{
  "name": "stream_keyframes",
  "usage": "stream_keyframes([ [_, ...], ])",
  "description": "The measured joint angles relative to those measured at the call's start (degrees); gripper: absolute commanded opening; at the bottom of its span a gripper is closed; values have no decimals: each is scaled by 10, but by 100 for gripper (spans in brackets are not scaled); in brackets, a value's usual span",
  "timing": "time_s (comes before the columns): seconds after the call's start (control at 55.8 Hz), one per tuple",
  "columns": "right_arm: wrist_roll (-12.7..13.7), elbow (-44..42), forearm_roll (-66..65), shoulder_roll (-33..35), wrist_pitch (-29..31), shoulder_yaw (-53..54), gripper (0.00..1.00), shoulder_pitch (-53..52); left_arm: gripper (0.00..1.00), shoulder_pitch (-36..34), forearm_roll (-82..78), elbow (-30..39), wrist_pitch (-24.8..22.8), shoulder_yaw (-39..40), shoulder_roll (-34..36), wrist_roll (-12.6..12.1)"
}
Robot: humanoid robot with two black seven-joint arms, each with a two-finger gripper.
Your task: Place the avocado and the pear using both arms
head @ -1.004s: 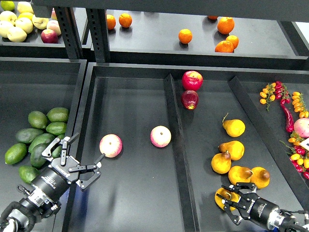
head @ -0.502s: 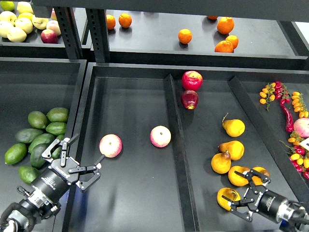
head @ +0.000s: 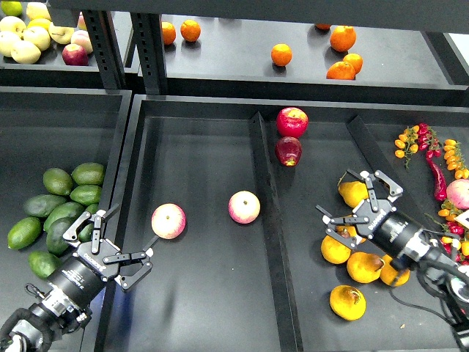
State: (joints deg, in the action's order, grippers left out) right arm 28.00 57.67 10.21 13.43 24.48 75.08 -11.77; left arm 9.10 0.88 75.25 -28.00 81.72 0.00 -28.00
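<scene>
The pear (head: 346,301), golden orange-yellow with a brown blotch, lies alone at the front of the right bin. My right gripper (head: 357,201) is open and empty above the other pears (head: 364,267), well behind it. Several green avocados (head: 86,174) are piled in the left bin. The darkest avocado (head: 56,237) lies at the pile's right side, just left of my left gripper (head: 113,246). That gripper is open and empty over the divider between the left and middle bins.
Two pink-and-yellow apples (head: 168,221) (head: 244,207) lie in the middle bin. Two red apples (head: 292,122) sit at the back of the right bin. Chillies and small tomatoes (head: 432,158) fill the far right. Oranges (head: 281,54) are on the back shelf.
My right gripper has let go of the lone pear and moved back and up to above the pear group. The pear stays at the front. My left arm has not moved.
</scene>
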Motion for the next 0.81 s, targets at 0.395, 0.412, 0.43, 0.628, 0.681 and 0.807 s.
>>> stream_keyframes([
  [0.395,0,-31,17,-132,-11,31,99,7,100,5,0,2,0,-1,0,0],
  [0.412,0,-31,18,-132,-11,32,99,9,99,5,0,2,0,-1,0,0],
  [0.43,0,-31,20,-133,-10,32,99,12,99,6,0,2,0,-1,0,0],
  [0.628,0,-42,24,-134,-3,11,99,38,100,6,0,3,0,-1,0,0],
  [0.681,0,-44,24,-134,7,-2,99,42,99,6,0,3,0,-1,0,0],
  [0.807,0,-48,25,-134,31,-23,100,48,100,7,0,1,0,-1,0,0],
])
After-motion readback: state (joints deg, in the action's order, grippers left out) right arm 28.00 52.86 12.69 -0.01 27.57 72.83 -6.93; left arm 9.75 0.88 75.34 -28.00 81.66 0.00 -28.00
